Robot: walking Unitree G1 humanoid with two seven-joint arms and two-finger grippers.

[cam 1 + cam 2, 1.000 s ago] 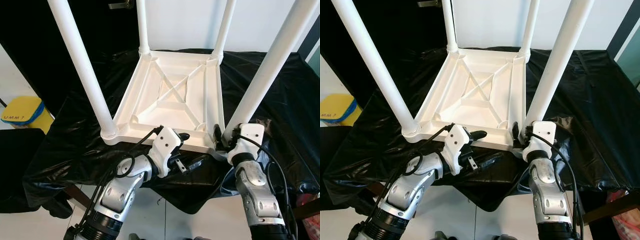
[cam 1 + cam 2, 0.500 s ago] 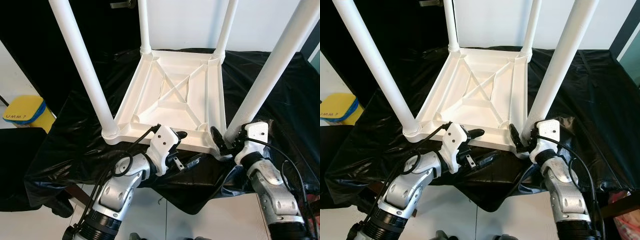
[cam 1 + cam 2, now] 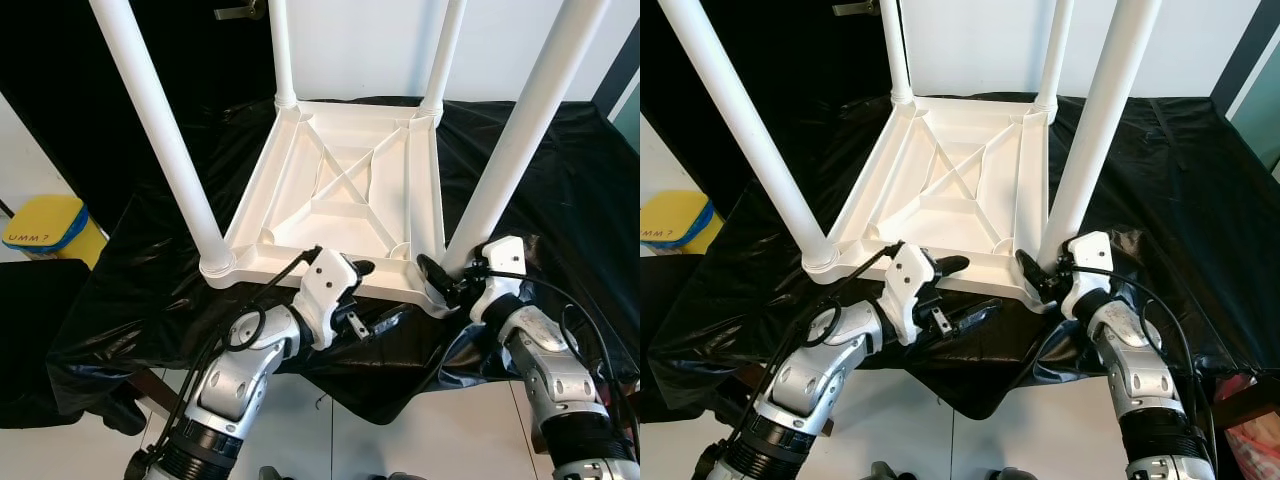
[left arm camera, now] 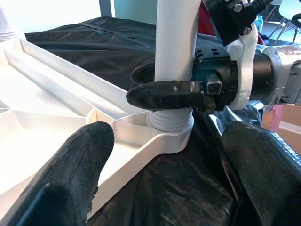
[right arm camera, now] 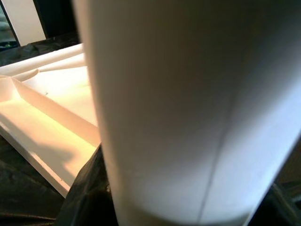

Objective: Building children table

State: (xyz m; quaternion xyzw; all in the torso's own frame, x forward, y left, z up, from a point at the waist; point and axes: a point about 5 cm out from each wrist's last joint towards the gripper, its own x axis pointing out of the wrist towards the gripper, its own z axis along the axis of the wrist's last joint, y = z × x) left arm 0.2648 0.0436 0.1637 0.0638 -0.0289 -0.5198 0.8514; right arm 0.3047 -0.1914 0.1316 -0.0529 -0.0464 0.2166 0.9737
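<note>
Upturned table [image 3: 345, 200] on tabletop [image 3: 560, 180]; left pincer [image 3: 372, 296] at near edge, right pincer [image 3: 440, 282] at near-right leg [image 3: 505, 150].

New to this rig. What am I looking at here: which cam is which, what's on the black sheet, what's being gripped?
It is a two-armed humanoid robot. The two wide pictures come from a stereo camera on its head, looking down; the other two come from a camera on each wrist, looking along that hand's fingers.

On the black sheet lies a white children's table, upside down, with four white legs pointing up.

The right hand is at the base of the near right leg, with its fingers around the leg where it meets the corner socket. Its wrist picture is that leg seen very close.

The left hand is open at the table's near edge, one finger above the rim and one out in front, not pressing on it. Its wrist picture shows the right hand on the leg.

A yellow and blue container sits on the floor to the left.
</note>
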